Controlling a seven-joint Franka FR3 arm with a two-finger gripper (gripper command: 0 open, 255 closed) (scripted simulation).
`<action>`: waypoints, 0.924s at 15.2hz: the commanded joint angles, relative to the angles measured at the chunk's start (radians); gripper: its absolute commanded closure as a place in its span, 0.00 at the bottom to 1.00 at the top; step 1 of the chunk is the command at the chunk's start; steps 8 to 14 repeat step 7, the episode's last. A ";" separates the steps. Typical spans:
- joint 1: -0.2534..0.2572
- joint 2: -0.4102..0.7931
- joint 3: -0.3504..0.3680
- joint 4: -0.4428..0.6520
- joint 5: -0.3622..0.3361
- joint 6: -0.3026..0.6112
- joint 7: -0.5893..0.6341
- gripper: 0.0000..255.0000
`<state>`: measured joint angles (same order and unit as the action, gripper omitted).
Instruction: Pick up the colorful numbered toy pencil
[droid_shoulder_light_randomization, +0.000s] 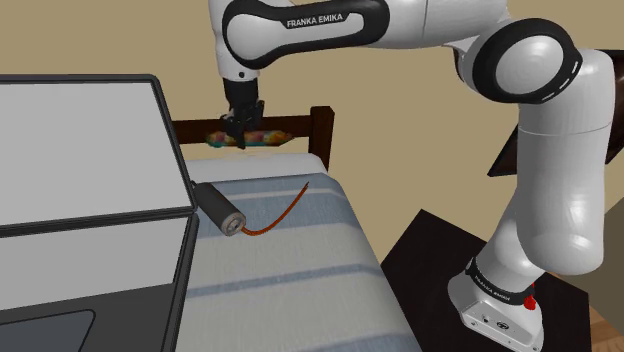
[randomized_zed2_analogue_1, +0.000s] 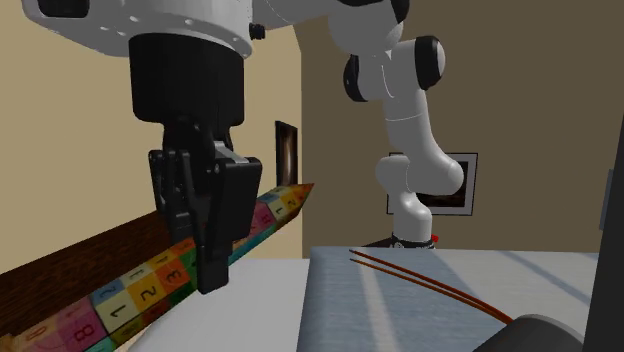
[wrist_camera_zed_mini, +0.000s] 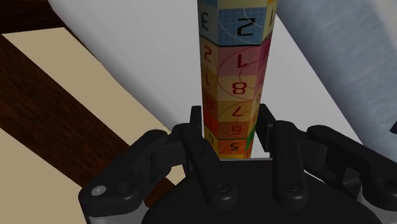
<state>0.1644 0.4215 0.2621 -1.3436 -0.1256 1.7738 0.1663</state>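
Pinching multicoloured numbered toy pencil (wrist_camera_zed_mini: 235, 63) near its middle, black two-finger gripper (wrist_camera_zed_mini: 232, 118) has its fingers pressed on both sides. Pencil runs alongside dark brown wooden headboard rail (droid_shoulder_light_randomization: 300, 122), at the head of the grey-blue striped bed (droid_shoulder_light_randomization: 290, 270). Grey cylinder (droid_shoulder_light_randomization: 220, 208) with orange cable (droid_shoulder_light_randomization: 285, 212) sits further down the bed.

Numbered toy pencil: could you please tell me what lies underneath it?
White bedding lies beneath the numbered toy pencil, beside the dark wooden headboard. The spot directly under the pencil is covered by it, and the pincer hides its near end.
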 joint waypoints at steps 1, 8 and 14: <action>0.004 0.004 0.001 0.032 -0.001 -0.029 0.001 1.00; 0.009 0.011 0.001 0.100 -0.002 -0.089 -0.002 1.00; 0.009 0.011 0.001 0.100 -0.002 -0.089 -0.002 1.00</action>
